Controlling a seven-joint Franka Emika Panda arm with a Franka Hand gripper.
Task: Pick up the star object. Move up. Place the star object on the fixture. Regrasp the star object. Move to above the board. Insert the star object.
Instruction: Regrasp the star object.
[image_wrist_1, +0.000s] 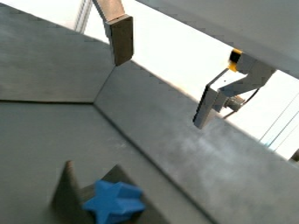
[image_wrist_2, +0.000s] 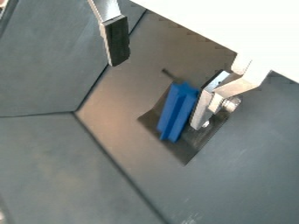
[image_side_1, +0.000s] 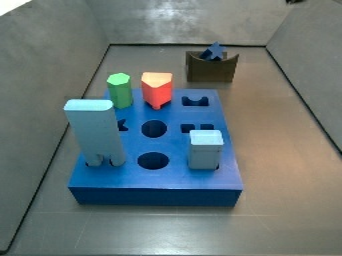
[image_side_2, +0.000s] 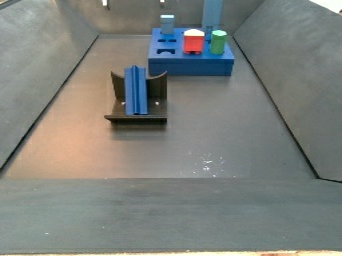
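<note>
I see the dark-blue star object (image_side_2: 136, 90) lying tilted in the olive-brown fixture (image_side_2: 151, 108), apart from the bright-blue board (image_side_1: 160, 170). The board lies flat, several pegs in its holes. The pincer (image_wrist_2: 170, 74) hangs open above, touching nothing.

the gripper (image_wrist_1: 163, 83) has flat silver plate fingers (image_wrist_1: 121, 41) with dark pads — one bears a yellow-black mark.

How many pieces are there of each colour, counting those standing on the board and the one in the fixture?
Pale blue: 2, tall block and small block on the board
Green: 1
Red: 1
Dark blue: 1, star object in the fixture
Total: 5
The tool is open, holding nothing.
</note>
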